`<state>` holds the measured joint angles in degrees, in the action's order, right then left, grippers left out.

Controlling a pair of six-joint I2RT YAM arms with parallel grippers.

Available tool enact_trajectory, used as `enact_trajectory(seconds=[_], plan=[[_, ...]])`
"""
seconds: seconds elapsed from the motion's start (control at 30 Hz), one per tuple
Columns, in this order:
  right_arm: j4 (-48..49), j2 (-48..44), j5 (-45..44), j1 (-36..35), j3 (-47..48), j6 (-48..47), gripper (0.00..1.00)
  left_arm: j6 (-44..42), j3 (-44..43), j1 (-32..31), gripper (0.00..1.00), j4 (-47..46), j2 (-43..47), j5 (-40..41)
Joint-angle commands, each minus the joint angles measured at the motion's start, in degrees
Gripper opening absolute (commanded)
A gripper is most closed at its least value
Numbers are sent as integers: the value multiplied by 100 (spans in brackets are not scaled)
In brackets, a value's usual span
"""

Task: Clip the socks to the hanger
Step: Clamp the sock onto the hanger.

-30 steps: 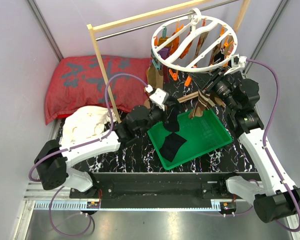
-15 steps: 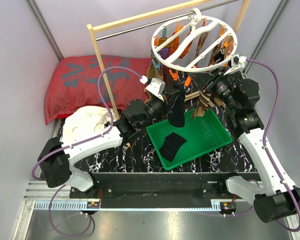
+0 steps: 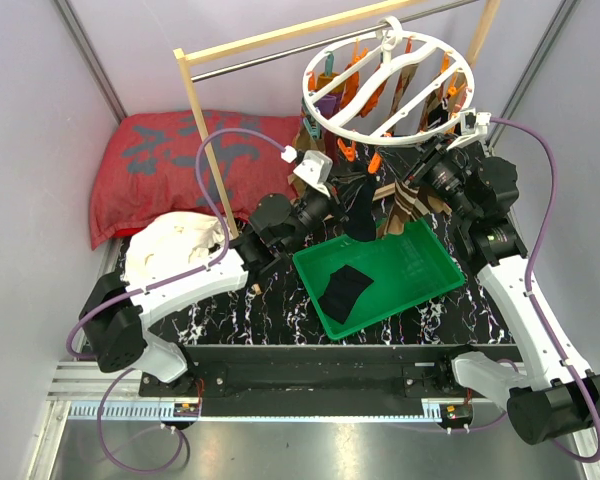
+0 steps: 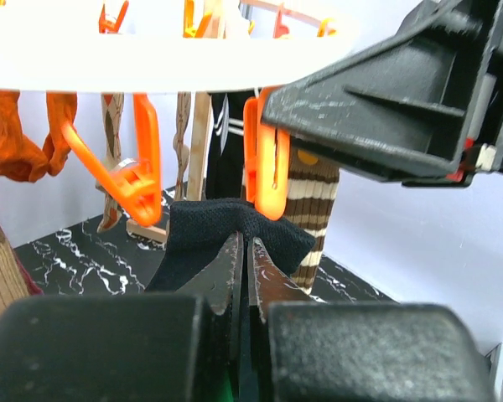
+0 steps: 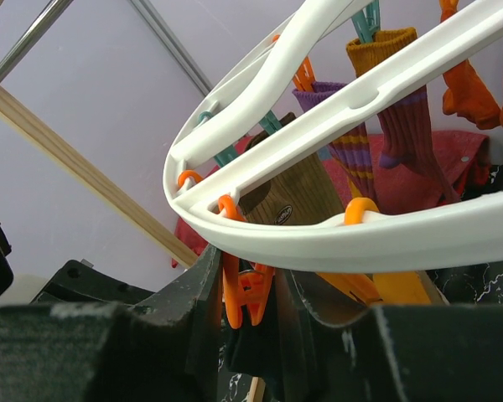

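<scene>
The white ring hanger hangs from the rod, with several socks clipped to it. My left gripper is shut on a black sock and holds its top edge up against an orange clip under the ring. The jaws pinch the sock just below that clip. My right gripper is closed round the same orange clip from both sides, under the ring. In the top view it sits right of the sock. A second black sock lies in the green tray.
A brown-and-cream striped sock hangs just behind the clip. Purple and orange socks hang from the ring. The pale wooden frame stands at the left, with a red pillow and white cloth beyond it.
My left gripper has lifted the black sock out of the green tray, up and to the right, to the orange clip. The right gripper has stayed at the clip.
</scene>
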<state>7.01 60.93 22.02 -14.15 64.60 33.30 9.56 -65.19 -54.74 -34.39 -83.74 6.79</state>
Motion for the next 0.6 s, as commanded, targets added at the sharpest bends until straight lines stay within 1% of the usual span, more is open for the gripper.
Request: enact_trajectory(seconds=[0.0, 0.57], plan=[[-59, -2, 136, 0, 27, 1, 0, -7, -284, 25, 0, -393, -28, -107], [-59, -2, 171, 0, -17, -25, 0, -121, -539, 25, 0, -279, -54, -143]])
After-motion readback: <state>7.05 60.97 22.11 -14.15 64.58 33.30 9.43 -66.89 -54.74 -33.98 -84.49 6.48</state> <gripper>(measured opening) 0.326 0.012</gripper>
